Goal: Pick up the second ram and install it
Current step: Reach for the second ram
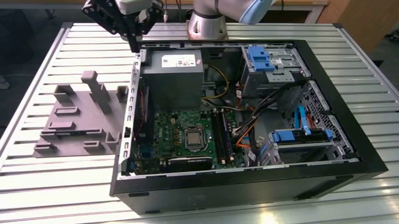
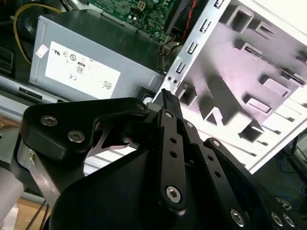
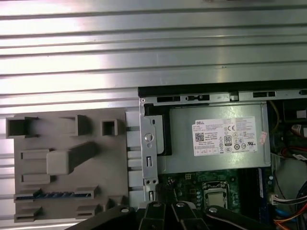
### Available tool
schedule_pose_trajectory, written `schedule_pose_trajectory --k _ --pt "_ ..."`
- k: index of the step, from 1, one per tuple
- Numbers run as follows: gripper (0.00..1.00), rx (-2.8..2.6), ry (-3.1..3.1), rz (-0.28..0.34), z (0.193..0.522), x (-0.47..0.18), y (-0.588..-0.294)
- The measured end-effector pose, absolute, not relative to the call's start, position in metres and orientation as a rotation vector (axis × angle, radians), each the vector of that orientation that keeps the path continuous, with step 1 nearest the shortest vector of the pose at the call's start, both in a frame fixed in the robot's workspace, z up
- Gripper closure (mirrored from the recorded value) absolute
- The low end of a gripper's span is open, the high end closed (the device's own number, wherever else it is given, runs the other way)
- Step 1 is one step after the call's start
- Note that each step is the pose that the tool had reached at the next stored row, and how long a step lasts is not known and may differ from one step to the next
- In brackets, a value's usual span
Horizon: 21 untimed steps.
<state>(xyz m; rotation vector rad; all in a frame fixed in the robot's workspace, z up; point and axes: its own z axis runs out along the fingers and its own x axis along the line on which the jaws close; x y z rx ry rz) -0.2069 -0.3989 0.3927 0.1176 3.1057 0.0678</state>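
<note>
Sitting in the gray holder (image 3: 62, 139) is the second ram (image 3: 53, 194).

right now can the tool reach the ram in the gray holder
Probably yes: the ram lies uncovered in a slot of the gray holder, and the tool hangs over the case edge right beside it.

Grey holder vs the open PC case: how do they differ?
Colour: the grey holder is pale grey; the PC case is black. Size: the holder is low and much smaller; the case is a deep, walled box. Contents: the holder carries the second ram in a slot; the case holds the motherboard and power supply. Both sit on the slatted table.
</note>
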Motion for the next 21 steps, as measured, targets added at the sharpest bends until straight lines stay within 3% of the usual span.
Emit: schedule_pose_trajectory --k 21 --pt "0.89 0.116 3.09 0.068 0.392 -0.28 -0.399"
